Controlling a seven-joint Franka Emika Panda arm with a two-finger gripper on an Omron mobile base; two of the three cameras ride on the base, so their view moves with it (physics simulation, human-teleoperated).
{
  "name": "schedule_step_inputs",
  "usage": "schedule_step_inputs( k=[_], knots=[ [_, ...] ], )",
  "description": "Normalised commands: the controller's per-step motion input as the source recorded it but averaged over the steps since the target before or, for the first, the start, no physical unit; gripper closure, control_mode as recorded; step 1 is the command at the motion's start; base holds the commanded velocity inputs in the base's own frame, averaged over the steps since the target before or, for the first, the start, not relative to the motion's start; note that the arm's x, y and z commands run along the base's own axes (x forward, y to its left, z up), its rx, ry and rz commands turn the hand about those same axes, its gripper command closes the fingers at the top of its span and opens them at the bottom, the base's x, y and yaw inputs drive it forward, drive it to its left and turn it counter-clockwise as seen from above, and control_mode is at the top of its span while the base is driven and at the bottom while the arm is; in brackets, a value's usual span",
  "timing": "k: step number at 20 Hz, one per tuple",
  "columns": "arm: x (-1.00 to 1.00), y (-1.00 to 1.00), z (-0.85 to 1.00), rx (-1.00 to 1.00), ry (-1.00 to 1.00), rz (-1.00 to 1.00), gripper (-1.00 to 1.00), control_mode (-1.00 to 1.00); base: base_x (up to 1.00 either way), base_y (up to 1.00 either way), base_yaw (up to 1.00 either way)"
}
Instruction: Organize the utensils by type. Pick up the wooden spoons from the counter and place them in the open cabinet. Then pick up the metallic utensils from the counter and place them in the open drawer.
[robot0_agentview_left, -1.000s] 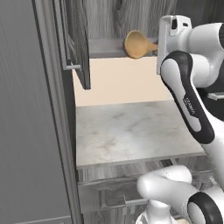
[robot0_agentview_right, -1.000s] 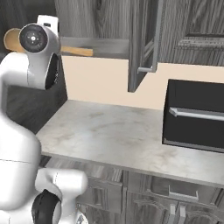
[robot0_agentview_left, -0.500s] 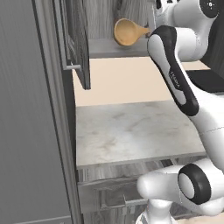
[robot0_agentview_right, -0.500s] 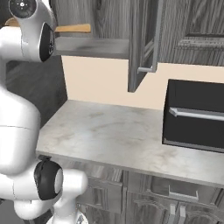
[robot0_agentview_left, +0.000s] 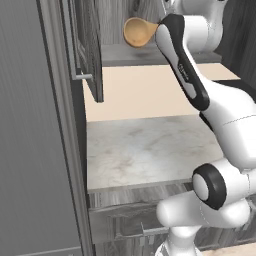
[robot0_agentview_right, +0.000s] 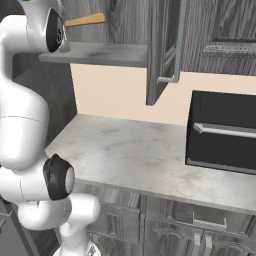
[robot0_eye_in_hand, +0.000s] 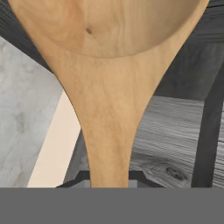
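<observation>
We grip the wooden spoon (robot0_eye_in_hand: 109, 87) by its handle, bowl leading, just above the cabinet (robot0_agentview_left: 90, 55) shelf (robot0_agentview_right: 100, 54).

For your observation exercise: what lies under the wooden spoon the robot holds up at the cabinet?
Beneath the wooden spoon the hand view shows the cabinet's grey shelf and, lower, the counter. What sits directly behind its bowl and neck is covered.

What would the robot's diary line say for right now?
step: stowing | held: wooden spoon | fingers: shut on handle | spot: up by cabinet shelf
</observation>
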Motion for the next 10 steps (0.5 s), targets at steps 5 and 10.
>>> schedule_step_inputs(
  k=[5, 10],
  knots=[
    [0.45, 0.00, -0.27, 0.00, 0.00, 0.00, 1.00, -1.00, 0.00, 0.00, 0.00],
    [0.53, 0.00, -0.28, 0.00, 0.00, 0.00, 1.00, -1.00, 0.00, 0.00, 0.00]
  ],
)
